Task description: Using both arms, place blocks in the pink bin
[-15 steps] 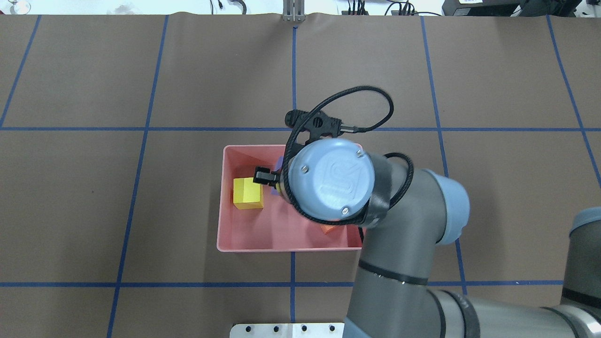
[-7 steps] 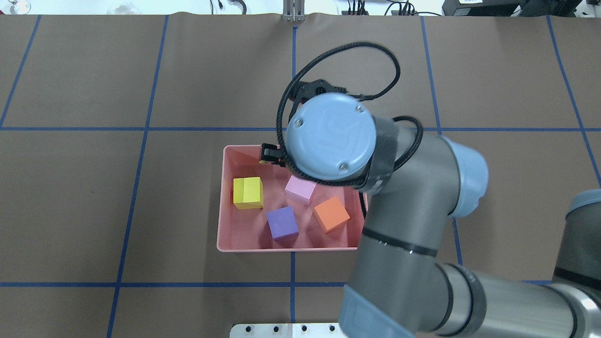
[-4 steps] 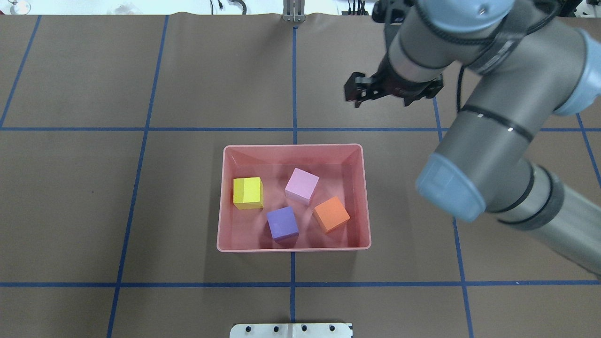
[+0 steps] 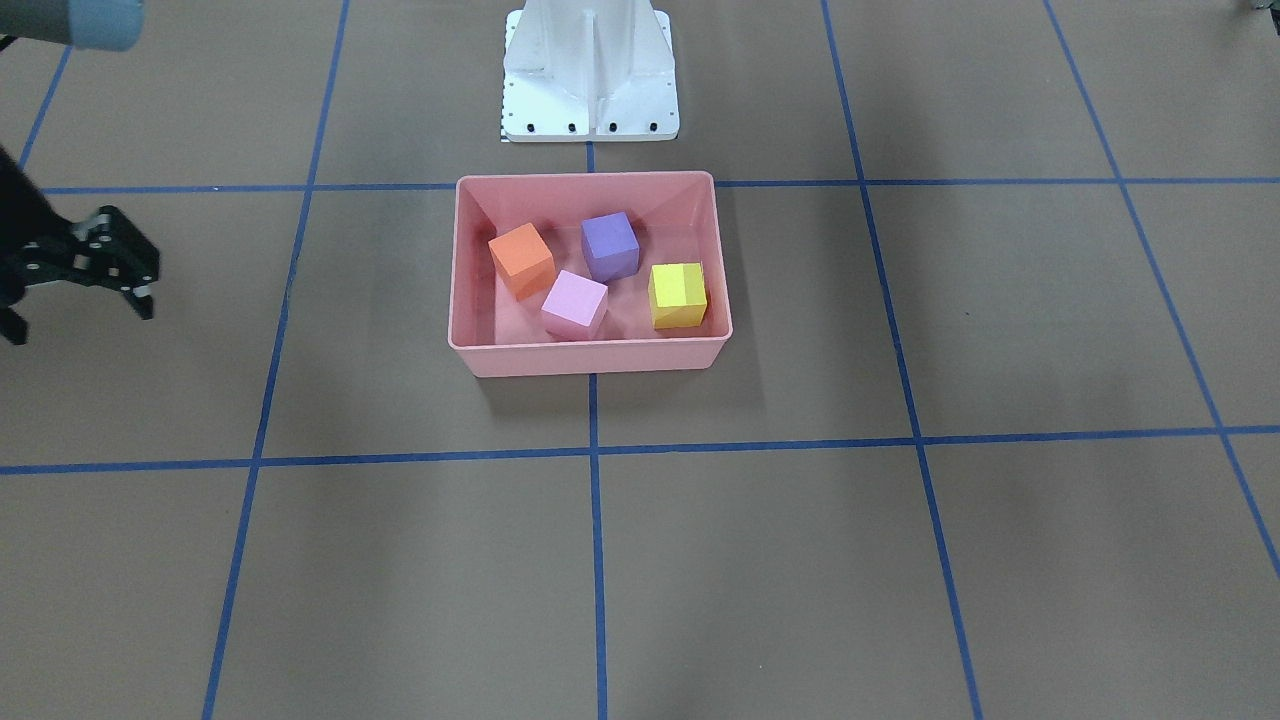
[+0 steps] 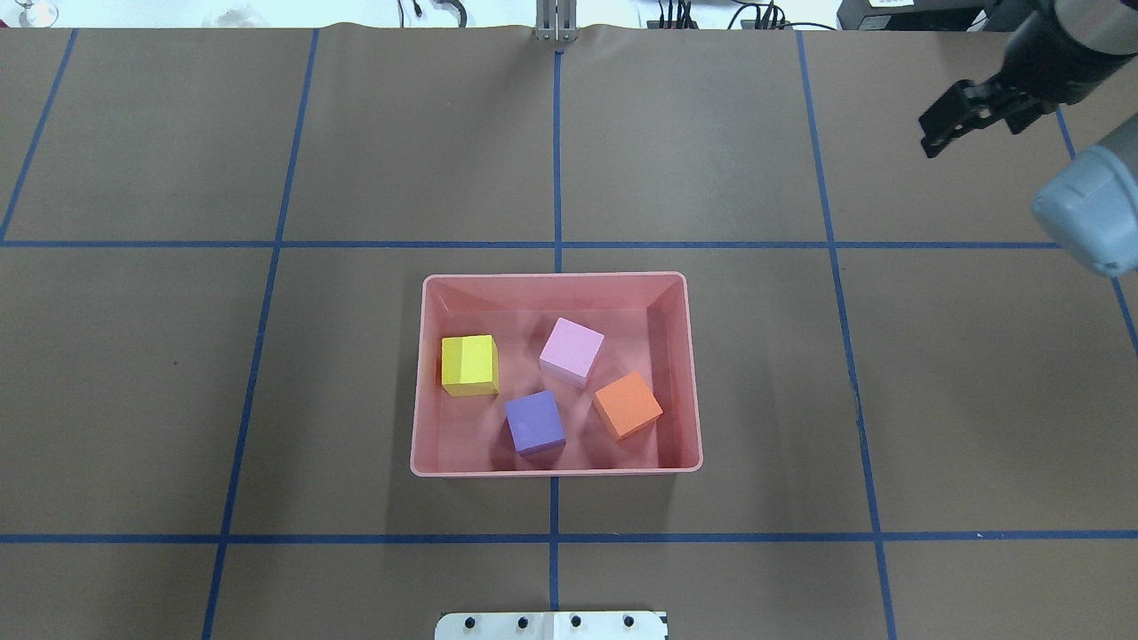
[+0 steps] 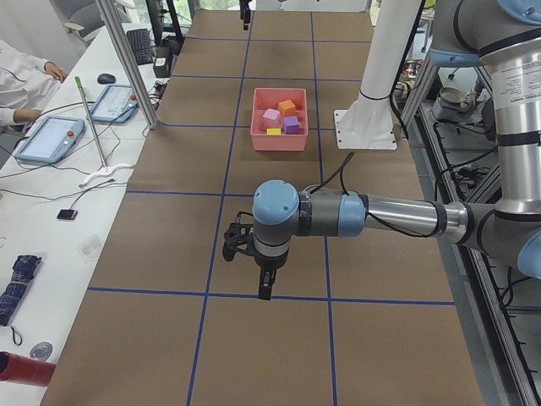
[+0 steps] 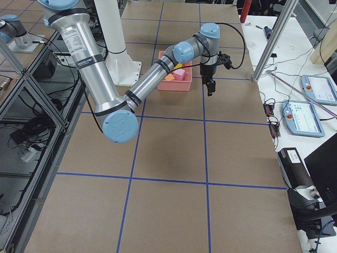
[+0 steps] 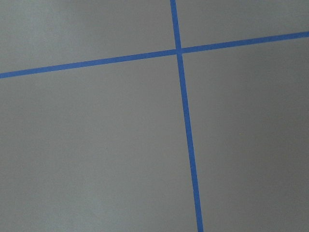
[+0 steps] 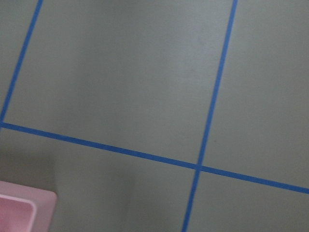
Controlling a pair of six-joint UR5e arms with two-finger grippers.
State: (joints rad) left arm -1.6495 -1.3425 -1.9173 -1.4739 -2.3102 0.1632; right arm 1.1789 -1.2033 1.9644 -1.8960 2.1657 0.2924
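The pink bin point(image 5: 551, 278) stands at the table's middle, also in the front view point(image 4: 590, 358). In it lie four blocks, apart from each other: yellow point(image 5: 469, 364), light pink-lilac point(image 5: 572, 350), purple point(image 5: 535, 422) and orange point(image 5: 628, 405). My right gripper point(image 5: 944, 124) hangs above bare mat far to the bin's back right, open and empty, and shows at the front view's left edge point(image 4: 75, 305). My left gripper point(image 6: 258, 271) shows only in the exterior left view, above the mat far from the bin; I cannot tell whether it is open or shut.
The white base pedestal point(image 4: 590, 70) stands just in front of the bin on the robot's side. A metal post point(image 5: 556, 22) stands at the table's far edge. Operators' tablets point(image 6: 51, 135) lie on a side table beyond it. Blue tape lines cross the brown mat.
My right gripper has risen out of the bin and swung away to the far right. The four blocks stay where they lay in the bin.
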